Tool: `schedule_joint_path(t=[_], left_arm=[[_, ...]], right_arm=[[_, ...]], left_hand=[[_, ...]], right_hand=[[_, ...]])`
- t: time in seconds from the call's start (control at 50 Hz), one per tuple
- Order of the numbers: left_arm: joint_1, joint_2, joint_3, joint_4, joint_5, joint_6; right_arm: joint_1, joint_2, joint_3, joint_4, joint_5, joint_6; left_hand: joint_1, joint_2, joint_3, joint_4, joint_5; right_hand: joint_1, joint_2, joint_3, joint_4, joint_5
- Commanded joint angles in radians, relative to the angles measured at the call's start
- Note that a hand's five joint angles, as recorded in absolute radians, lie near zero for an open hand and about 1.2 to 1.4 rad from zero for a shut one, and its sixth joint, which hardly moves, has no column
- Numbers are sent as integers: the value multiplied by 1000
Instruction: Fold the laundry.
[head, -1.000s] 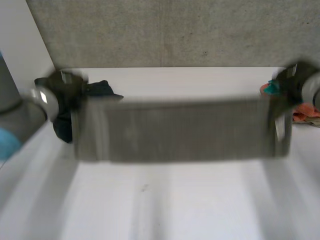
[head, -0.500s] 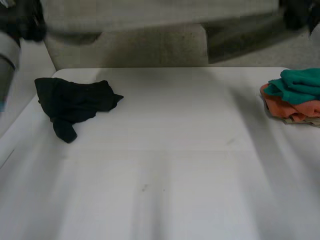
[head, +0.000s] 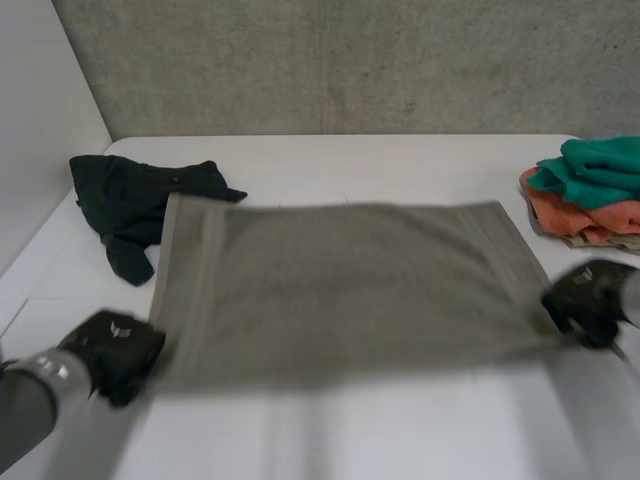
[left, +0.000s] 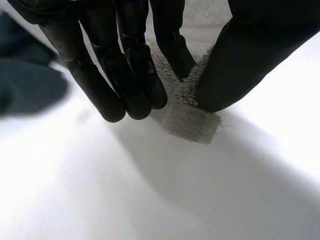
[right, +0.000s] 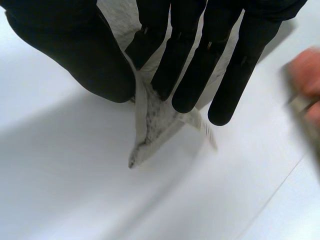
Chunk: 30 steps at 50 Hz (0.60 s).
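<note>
Nothing in the pictures can be read as a word, number or brand. The back of the left hand (head: 112, 348) carries a small pale mark (head: 120, 328), too small to make out as letters or a logo. Just past the fingertips of the right hand (right: 186, 60), a narrow striped tab (right: 206, 131) sticks out from the corner of the grey towel (right: 150, 120) that the hand pinches. Whether the tab is a label cannot be told, and nothing on it is legible.
</note>
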Motion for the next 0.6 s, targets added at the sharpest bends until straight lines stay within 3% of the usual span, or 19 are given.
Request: schedule_joint_path(t=[0.02,0.12,0.22,0.34,0.5,0.6], left_arm=[[38,143,9,-311,45,184],[-26,56,113,-213,53,124],[-126,-109,291,-63,-40,29],[-189,-280,484,42,-160,-37],[-229,-458,701,169,-203,-53],[-235,-553,840,166,-269,-43]], right_arm=[[-87,-86,71,176,-31,-333],[-53,-18,20,6,-35,-210],[12,81,-40,-180,-41,-57],[55,178,-89,-436,-34,17],[81,248,-145,-655,9,55],[91,298,-202,-712,25,80]], left_hand=[[241,197,205,199,231],[241,197,205,199,231],[241,197,205,199,231],[241,197,205,199,231],[241,197,205,199,231],[241,197,205,199,231]], right_hand=[[262,215,202,200,195],[262,215,202,200,195],[262,215,202,200,195],[262,215,202,200,195],[262,215,202,200,195],[262,215,202,200,195]])
